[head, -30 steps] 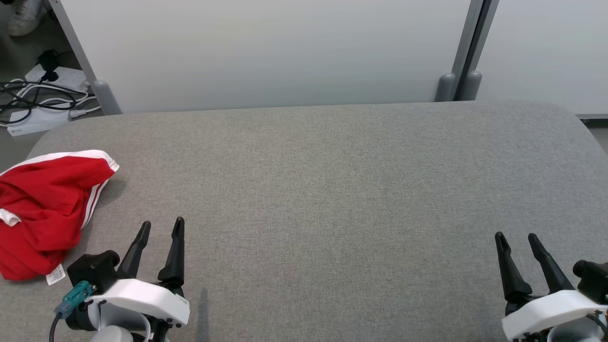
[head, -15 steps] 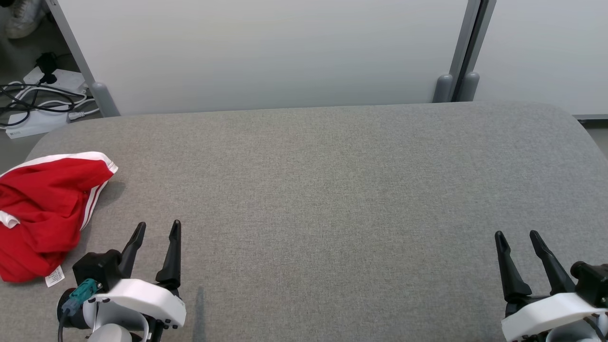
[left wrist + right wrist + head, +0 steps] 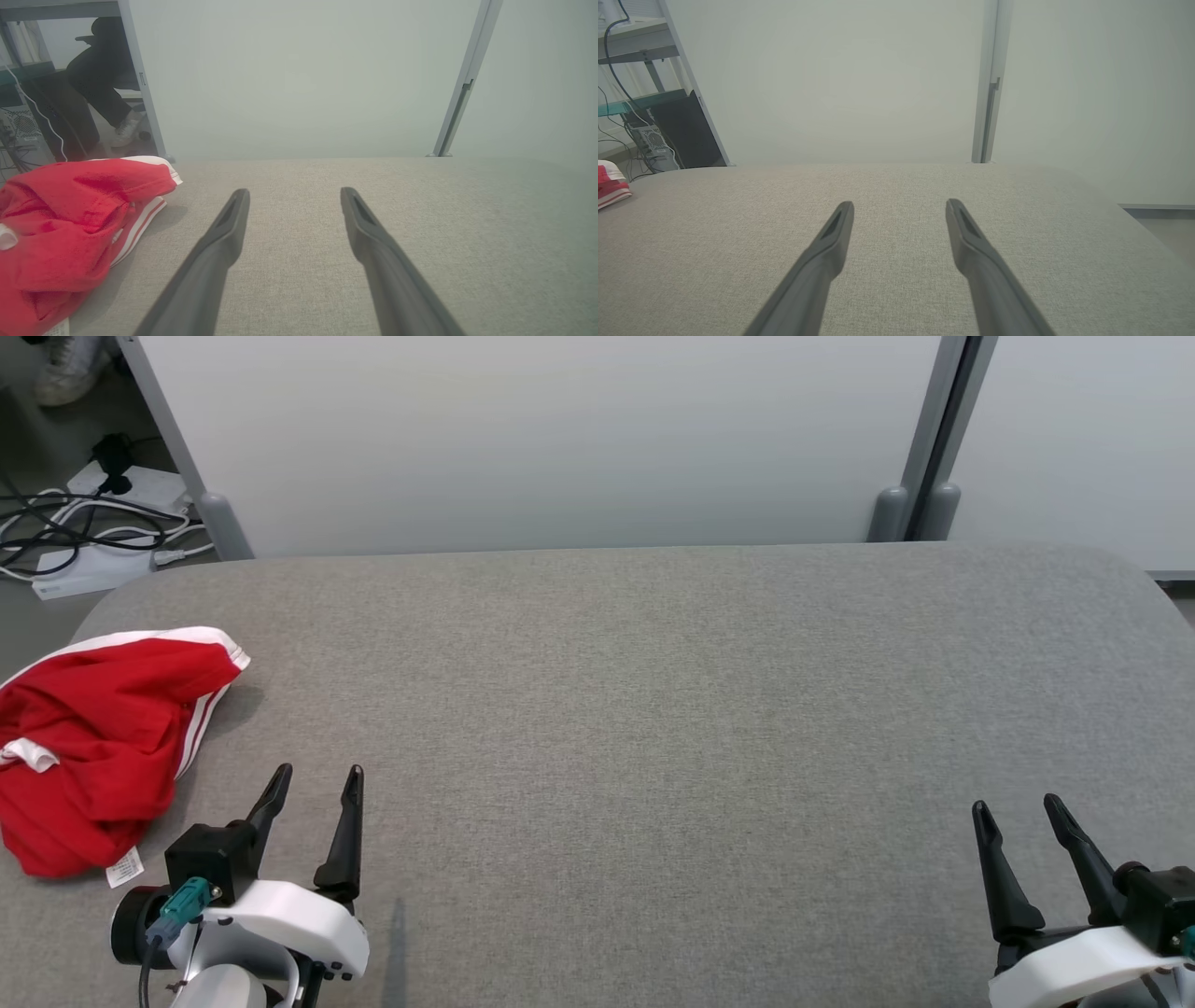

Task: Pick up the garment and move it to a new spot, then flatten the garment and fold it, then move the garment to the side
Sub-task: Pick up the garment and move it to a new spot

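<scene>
Left gripper [image 3: 318,772] and right gripper [image 3: 1016,803], both empty, jaws wide apart

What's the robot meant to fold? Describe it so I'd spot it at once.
Look at the wide grey table in front of the robot. Near its left edge, left of the open left hand, lies a crumpled garment. It is bright red with white stripes and a small white tag, against plain grey all round.

surface: grey fabric-covered table [image 3: 653,709] | back: white partition panels [image 3: 541,439], grey post [image 3: 938,420] | floor far-left: tangled cables [image 3: 56,518], power strip [image 3: 75,581] | light: soft, even
</scene>
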Robot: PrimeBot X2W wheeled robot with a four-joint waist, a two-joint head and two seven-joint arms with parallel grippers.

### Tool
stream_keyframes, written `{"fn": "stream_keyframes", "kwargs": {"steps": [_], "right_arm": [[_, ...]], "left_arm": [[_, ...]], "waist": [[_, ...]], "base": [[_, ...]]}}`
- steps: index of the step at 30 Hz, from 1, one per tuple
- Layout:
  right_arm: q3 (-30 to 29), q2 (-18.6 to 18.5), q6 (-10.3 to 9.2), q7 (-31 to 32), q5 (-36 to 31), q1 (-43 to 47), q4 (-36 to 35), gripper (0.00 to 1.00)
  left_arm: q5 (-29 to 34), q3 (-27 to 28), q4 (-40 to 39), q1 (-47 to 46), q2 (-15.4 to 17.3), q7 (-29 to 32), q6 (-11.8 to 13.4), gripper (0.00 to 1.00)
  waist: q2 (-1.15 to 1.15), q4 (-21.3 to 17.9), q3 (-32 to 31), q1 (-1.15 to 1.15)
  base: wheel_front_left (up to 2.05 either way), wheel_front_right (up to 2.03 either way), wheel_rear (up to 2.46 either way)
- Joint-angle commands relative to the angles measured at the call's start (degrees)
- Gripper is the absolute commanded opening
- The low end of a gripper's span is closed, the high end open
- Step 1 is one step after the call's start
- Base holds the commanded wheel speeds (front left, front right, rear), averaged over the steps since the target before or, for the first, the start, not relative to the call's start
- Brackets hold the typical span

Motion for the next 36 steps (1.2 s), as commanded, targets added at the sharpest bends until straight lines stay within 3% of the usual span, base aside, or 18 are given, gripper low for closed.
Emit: {"fn": "stream_keyframes", "kwargs": {"steps": [1, 9, 26, 36], "right_arm": [[0.99, -1.24, 0.08, -0.81, -0.36, -1.0, -1.65, 1.0], [1.98, -0.83, 0.08, -0.81, 0.75, -1.17, -2.71, 1.0], [4.38, 0.68, 0.08, -0.81, 0.7, -1.89, -3.24, 1.0], [4.21, 1.1, 0.08, -0.81, -0.76, -1.8, -3.18, 1.0]], "left_arm": [[0.52, 1.76, -1.25, -3.12, 1.36, -0.47, 0.65, 1.0], [-0.83, 2.04, -1.89, -3.13, 1.11, 0.17, 1.04, 1.0], [-2.27, 2.0, -5.48, -1.13, 1.2, 1.4, 2.39, 1.0], [-2.88, 1.54, -5.6, -0.97, 1.55, 1.75, 2.37, 1.0]], "waist": [[0.0, 0.27, 0.01, 0.0], [0.0, 3.88, 0.21, 0.0], [0.0, 17.36, 0.63, 0.0], [0.0, 20.27, 0.68, 0.0]], "base": [[0.0, 0.0, 0.0], [0.0, 0.0, 0.0], [0.0, 0.0, 0.0], [0.0, 0.0, 0.0]]}}
